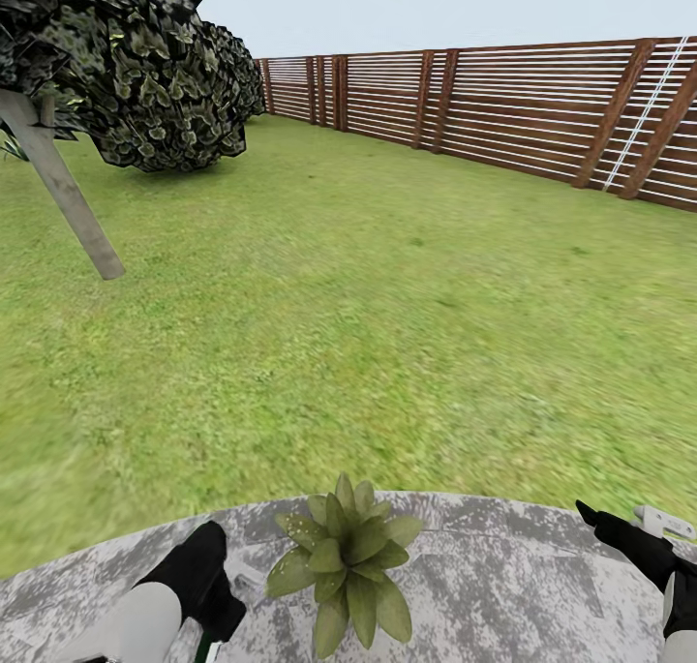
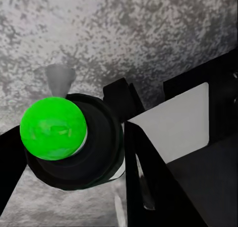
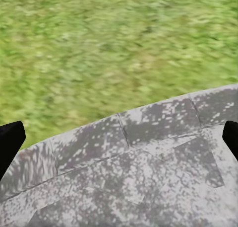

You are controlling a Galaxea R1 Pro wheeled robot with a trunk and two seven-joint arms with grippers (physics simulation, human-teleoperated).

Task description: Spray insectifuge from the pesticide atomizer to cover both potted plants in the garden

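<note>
One potted plant, a low rosette of broad pointed green leaves, sits on the round grey stone patio just in front of me. My left gripper hangs low beside the plant, on its left. In the left wrist view its black fingers are shut on the pesticide atomizer, seen end-on as a dark cylinder with a bright green round end. A faint grey cone shows beyond it over the stone. My right gripper stands open over the patio edge, holding nothing.
Green lawn stretches ahead to a brown slatted wooden fence. A dark leafy tree with a leaning grey trunk stands at the far left.
</note>
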